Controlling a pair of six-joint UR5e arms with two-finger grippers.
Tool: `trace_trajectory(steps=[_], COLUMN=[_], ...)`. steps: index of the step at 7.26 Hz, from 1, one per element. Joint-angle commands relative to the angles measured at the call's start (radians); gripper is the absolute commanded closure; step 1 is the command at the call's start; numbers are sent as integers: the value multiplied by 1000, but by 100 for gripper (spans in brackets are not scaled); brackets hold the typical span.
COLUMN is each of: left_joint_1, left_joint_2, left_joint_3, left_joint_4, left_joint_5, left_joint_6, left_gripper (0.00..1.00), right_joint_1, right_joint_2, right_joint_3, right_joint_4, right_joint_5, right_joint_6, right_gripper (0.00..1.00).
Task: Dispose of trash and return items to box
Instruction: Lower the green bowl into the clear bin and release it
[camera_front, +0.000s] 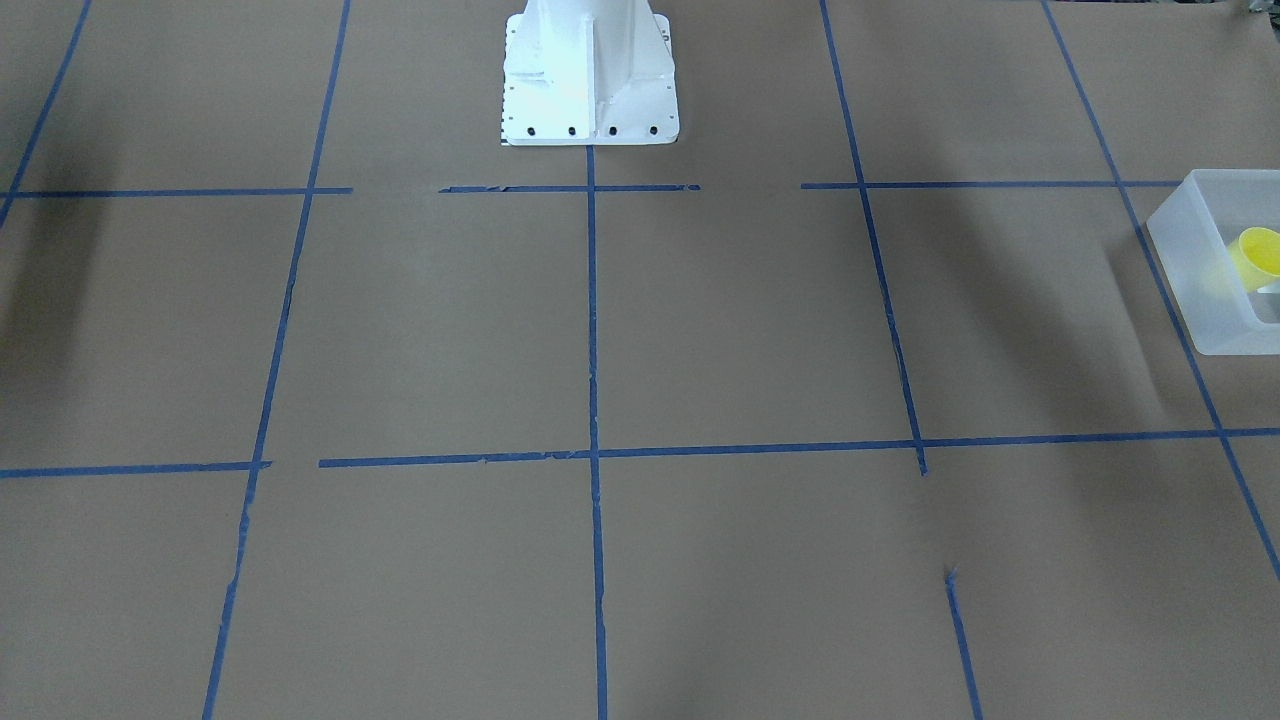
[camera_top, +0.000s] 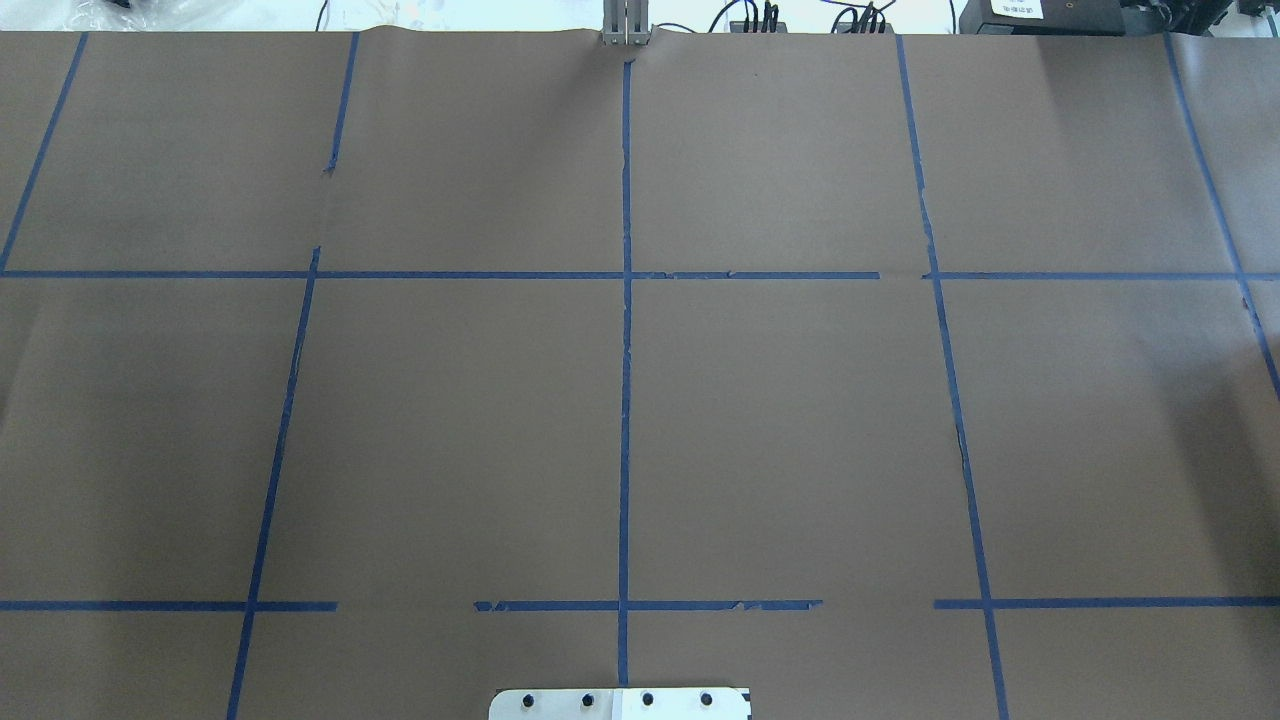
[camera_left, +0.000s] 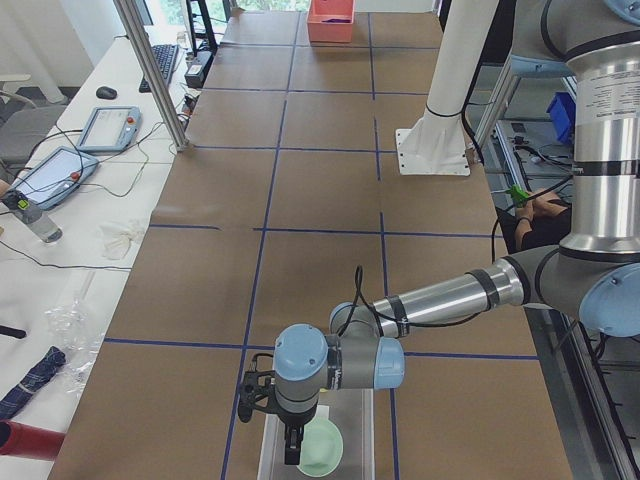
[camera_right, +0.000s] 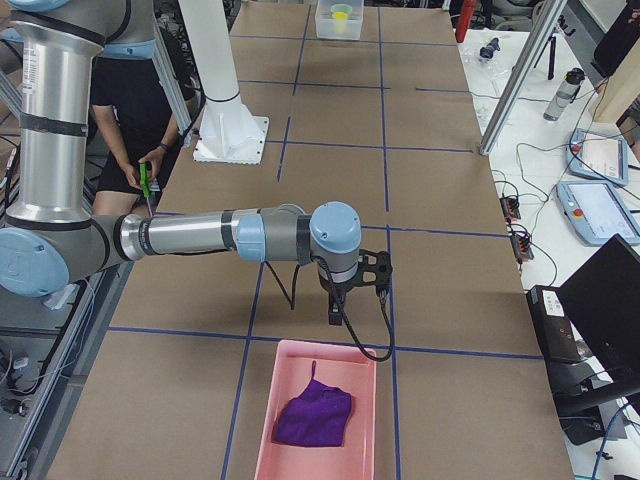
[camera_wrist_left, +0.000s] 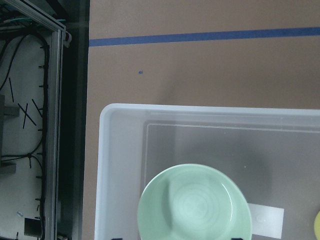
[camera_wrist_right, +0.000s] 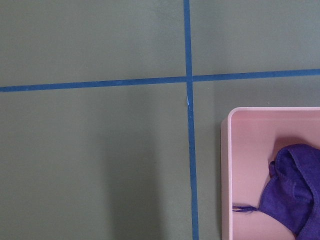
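The mint-green bowl (camera_wrist_left: 195, 205) is inside the walls of the translucent box (camera_wrist_left: 200, 109), near one end. The yellow cup (camera_front: 1258, 255) is already in the same box, lying tilted toward the other end. The box stands on the desk (camera_top: 450, 430) at the end on the robot's left. The left pincer (camera_left: 292, 448) hangs over the bowl's rim. Its fingers are apart, not clamped on the rim, and the bowl sits on the box floor.

The step in hand looks like moving the left arm away from the bowl:

- **Lowering:** the bowl is already down, with its base on the floor of the box, so it does not drop or tip.
- **Position:** leave it at this end, apart from the cup, so the cup is not knocked.
- **Release and exit:** the fingers are already apart and free of the rim, so rise straight up, because the near wall is close.

The right pincer (camera_right: 336, 315) hovers above bare desk just beside the pink tray (camera_right: 262, 400), which holds the purple cloth (camera_right: 312, 418). It is empty, but I cannot tell whether it is open or closed. It is well apart from the left arm's work and has no need to move.
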Motion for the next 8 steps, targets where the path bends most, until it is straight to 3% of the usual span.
trace_trajectory(steps=[1, 2, 3, 4, 8], left_joint_1=[0, 3, 5, 25, 161], left_joint_2=[-37, -54, -68, -74, -73], left_joint_3=[-129, -195, -224, -223, -232], left_joint_4=[82, 158, 224, 237, 234], left_joint_5=[-8, -23, -122, -161, -166], left_joint_6=[-97, -151, -159, -160, -160], left_gripper=[0, 0, 0, 0, 0], right_joint_1=[0, 0, 0, 0, 0], right_joint_2=[1, 1, 1, -1, -4], right_joint_3=[5, 12, 11, 3, 3], right_joint_4=[2, 2, 2, 0, 0], right_joint_5=[0, 0, -1, -2, 2], right_joint_6=[-1, -1, -1, -1, -1], right_gripper=[0, 0, 0, 0, 0])
